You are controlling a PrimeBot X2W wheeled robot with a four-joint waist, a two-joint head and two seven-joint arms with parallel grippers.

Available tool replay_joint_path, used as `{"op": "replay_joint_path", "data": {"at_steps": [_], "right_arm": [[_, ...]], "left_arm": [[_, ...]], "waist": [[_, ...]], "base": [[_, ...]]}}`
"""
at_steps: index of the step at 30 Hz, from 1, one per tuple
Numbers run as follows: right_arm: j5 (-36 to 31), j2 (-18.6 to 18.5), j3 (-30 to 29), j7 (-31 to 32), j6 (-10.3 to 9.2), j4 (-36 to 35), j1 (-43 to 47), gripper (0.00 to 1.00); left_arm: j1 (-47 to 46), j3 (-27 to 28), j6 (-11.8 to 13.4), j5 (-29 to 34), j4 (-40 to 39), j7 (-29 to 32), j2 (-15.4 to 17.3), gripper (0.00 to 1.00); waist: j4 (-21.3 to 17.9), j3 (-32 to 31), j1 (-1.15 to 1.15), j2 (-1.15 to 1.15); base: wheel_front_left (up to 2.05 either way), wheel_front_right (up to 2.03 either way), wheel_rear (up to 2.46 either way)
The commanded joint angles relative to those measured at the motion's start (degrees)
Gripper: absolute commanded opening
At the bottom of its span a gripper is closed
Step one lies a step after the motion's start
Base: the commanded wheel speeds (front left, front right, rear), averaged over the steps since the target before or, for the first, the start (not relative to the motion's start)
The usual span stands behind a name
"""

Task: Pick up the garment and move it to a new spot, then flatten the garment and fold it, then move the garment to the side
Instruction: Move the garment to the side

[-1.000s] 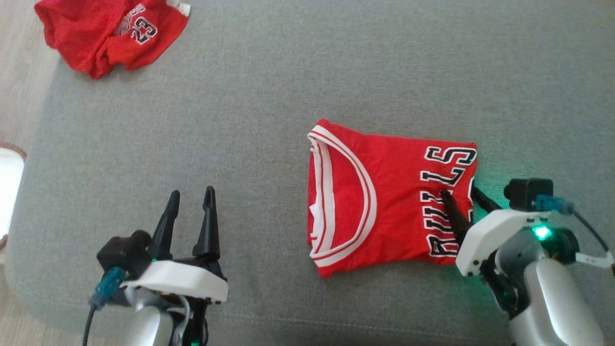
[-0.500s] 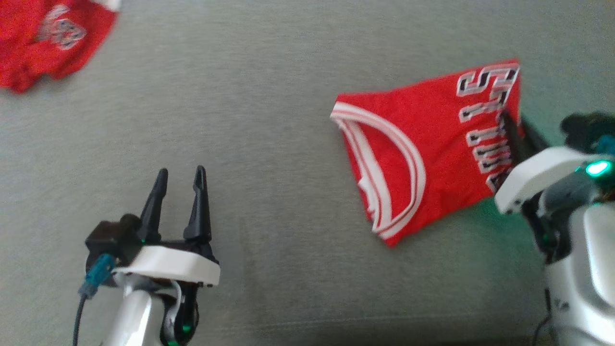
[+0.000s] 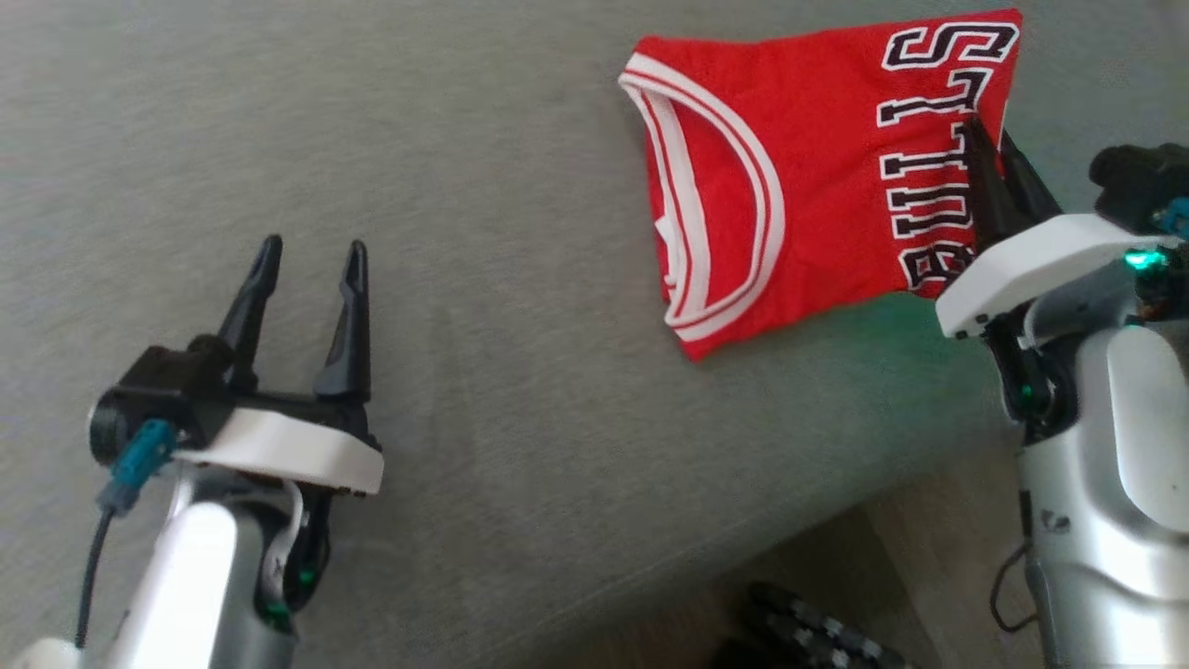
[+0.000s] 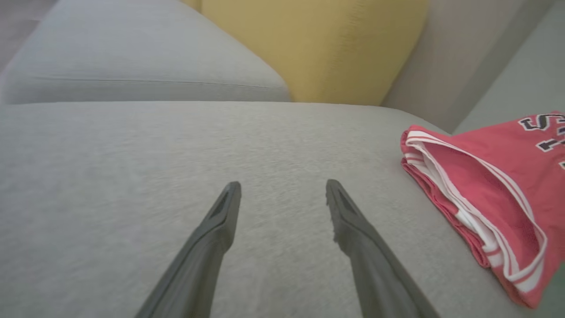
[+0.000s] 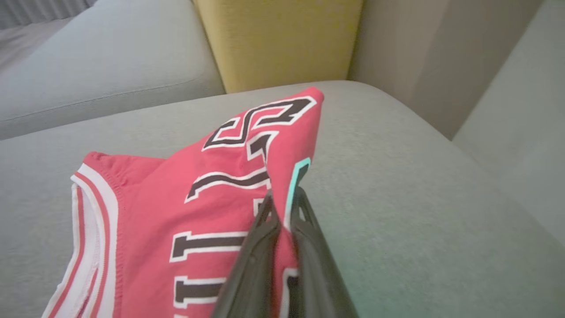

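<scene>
— well, where's the red bulls jersey (image 3: 817,167)?
— folded, on the grey sofa cushion (image 3: 511,232), toward its right edge. the striped neckline end lies on the fabric and the lettered edge is pulled up.
— pulled up by what?
— the right gripper (image 3: 986,132), fingers pinched tight on that lettered edge.
— and the left gripper (image 3: 314,246)?
— spread wide, holding nothing, over the cushion well apart from the jersey.

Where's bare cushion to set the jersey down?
Bare grey cushion between the left tool and the jersey, and ahead of the left tool up to the yellow pillow. Crowded only at the jersey's lettered edge, pinched in the right tool.
</scene>
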Motion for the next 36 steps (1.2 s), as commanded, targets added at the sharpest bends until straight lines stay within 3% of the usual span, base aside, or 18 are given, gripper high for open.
{"op": "replay_joint_path", "data": {"at_steps": [1, 9, 21, 27, 34, 36], "right_arm": [[0.41, 0.21, 0.89, -0.78, 0.36, -1.56, -1.70, 0.00], [-0.76, 0.14, -0.09, -4.26, 0.36, 4.63, -8.51, 0.00], [-10.74, -9.33, -9.26, -5.39, 0.36, 18.10, -23.21, 0.00], [-16.37, -13.03, -12.23, -5.86, 0.36, 19.57, -25.84, 0.00], [-19.11, -13.48, -12.85, -6.12, 0.36, 19.83, -26.54, 0.00], [-21.55, -12.32, -14.45, -6.96, 0.36, 19.85, -26.51, 0.44]], "left_arm": [[-1.56, 1.69, 0.31, 0.53, -2.38, 0.19, 1.01, 1.00], [-1.33, 2.78, 1.53, 0.25, -5.41, 1.05, 1.94, 1.00], [-0.31, 3.35, 2.48, -0.71, -6.59, -0.26, 1.73, 1.00], [-0.19, 2.92, 2.64, -0.81, -6.87, -0.68, 1.58, 1.00], [-0.14, 2.59, 2.94, -0.77, -7.01, -0.72, 1.62, 1.00], [-0.30, 2.36, 2.96, -0.79, -6.85, -0.67, 1.66, 1.00]], "waist": [[-4.82, 3.13, -0.01, 0.00], [-1.80, 3.07, -0.01, 0.00], [4.78, 2.84, -0.01, 0.00], [5.95, 3.40, -0.01, 0.00], [6.27, 4.06, -0.01, 0.00], [6.39, 4.32, -0.01, 0.00]], "base": [[0.00, 0.00, 0.00], [0.00, 0.00, 0.00], [0.00, 0.00, 0.00], [0.00, 0.00, 0.00], [0.00, 0.00, 0.00], [0.00, 0.00, 0.00]]}}
